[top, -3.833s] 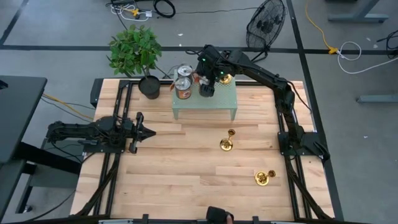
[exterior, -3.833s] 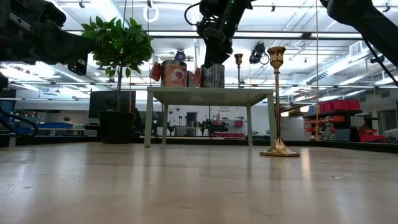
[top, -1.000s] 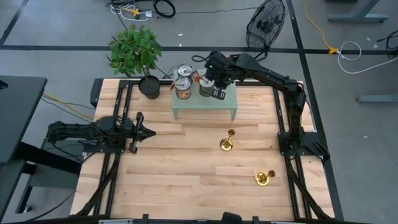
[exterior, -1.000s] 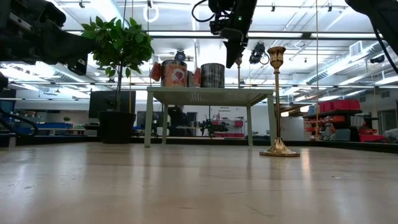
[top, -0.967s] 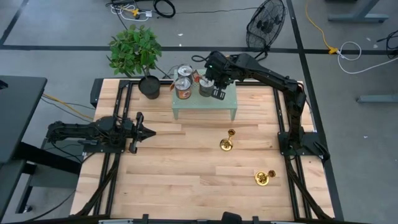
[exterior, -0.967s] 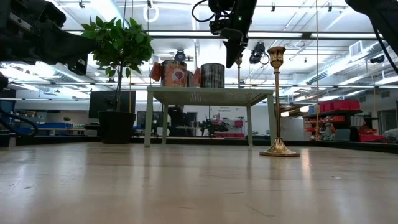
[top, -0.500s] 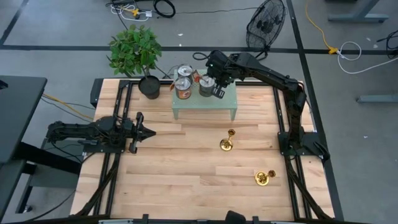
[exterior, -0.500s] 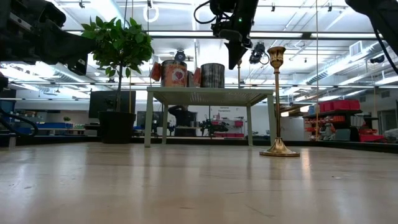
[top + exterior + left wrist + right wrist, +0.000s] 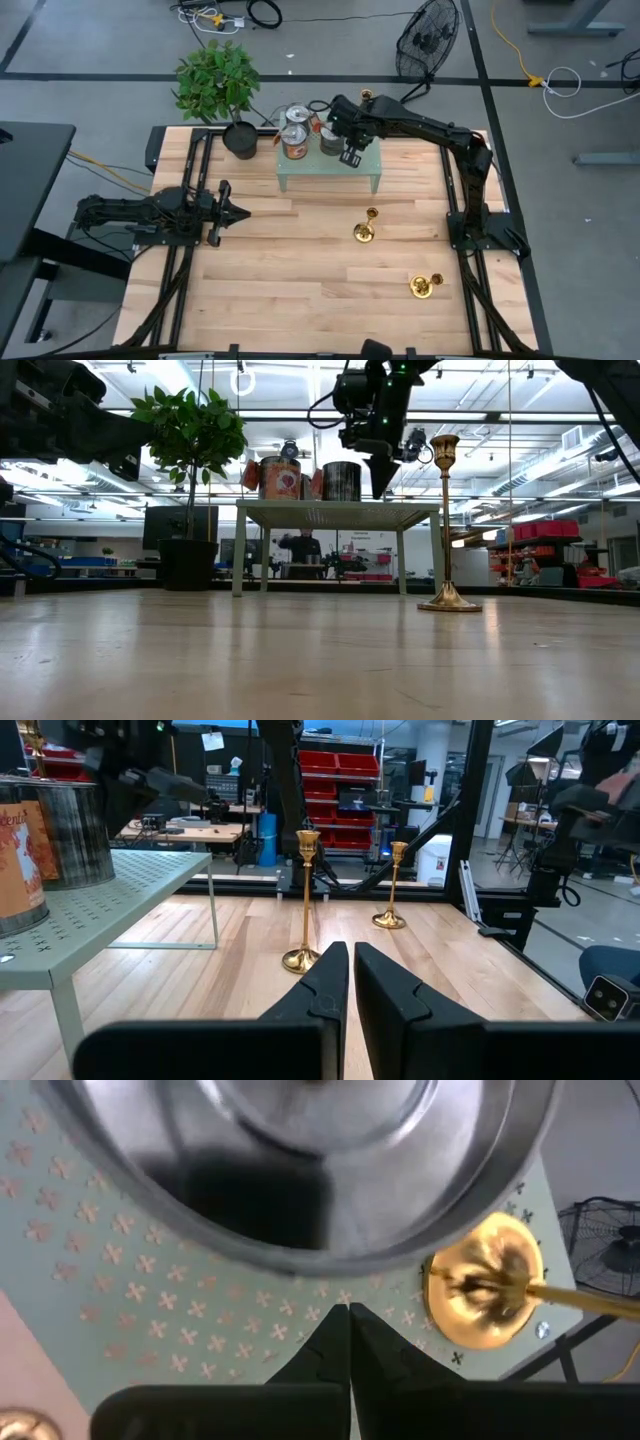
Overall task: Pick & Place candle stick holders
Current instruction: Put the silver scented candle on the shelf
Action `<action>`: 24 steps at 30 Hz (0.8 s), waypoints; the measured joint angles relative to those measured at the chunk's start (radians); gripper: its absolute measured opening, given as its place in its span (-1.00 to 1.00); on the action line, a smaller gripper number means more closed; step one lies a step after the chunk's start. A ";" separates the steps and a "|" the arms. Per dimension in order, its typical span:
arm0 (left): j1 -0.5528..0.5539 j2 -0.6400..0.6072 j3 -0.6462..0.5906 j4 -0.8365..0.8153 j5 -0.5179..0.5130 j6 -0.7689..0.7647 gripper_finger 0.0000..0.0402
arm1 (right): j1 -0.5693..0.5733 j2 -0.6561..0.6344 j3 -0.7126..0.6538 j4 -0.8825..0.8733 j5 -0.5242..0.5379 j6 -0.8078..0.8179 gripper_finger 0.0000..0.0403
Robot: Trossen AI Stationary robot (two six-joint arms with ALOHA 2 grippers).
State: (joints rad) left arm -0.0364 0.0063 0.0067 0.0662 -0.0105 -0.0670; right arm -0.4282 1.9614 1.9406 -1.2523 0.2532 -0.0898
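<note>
Brass: three candle stick holders in view, all upright.
Holder on stand (image 9: 486,1292): stands at a far corner of the pale green perforated stand (image 9: 330,172); right wrist view shows its round base from above, just beside the tin, stem leaning toward the camera edge.
Holder mid-bench (image 9: 365,230): on the wooden bench (image 9: 300,290), in front of the stand, well apart from it; the tall one at right in the low view (image 9: 446,520).
Holder near right (image 9: 423,286): on the bench toward the right arm's base side, well apart from the mid one; in left wrist view the two stand side by side, apart (image 9: 306,900), (image 9: 393,885).
Right end effector (image 9: 350,155): over the stand, hanging above its top near the tins; fingers closed together, empty, per right wrist view (image 9: 345,1342).
Left end effector (image 9: 222,212): parked low over the left part of the bench, pointing toward the centre; fingers nearly touching, holding nothing (image 9: 348,985).
Tins: three on the stand; silver-lidded tin (image 9: 330,140) next to the right end effector, printed tin (image 9: 294,146) and another (image 9: 297,116) beside it.
Plant: potted plant (image 9: 220,85) at the bench's far left, beside the stand.
Floor: fan (image 9: 430,35) beyond the bench.
Background: a person (image 9: 305,546) seen under the stand in the low view.
</note>
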 joint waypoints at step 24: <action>0.000 0.000 0.000 0.000 0.000 0.000 -0.85 | 0.000 0.000 -0.003 0.174 -0.053 -0.050 -1.00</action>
State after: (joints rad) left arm -0.0364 0.0063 0.0065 0.0662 -0.0105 -0.0669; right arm -0.4278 1.9614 1.9381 -1.0786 0.2002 -0.1394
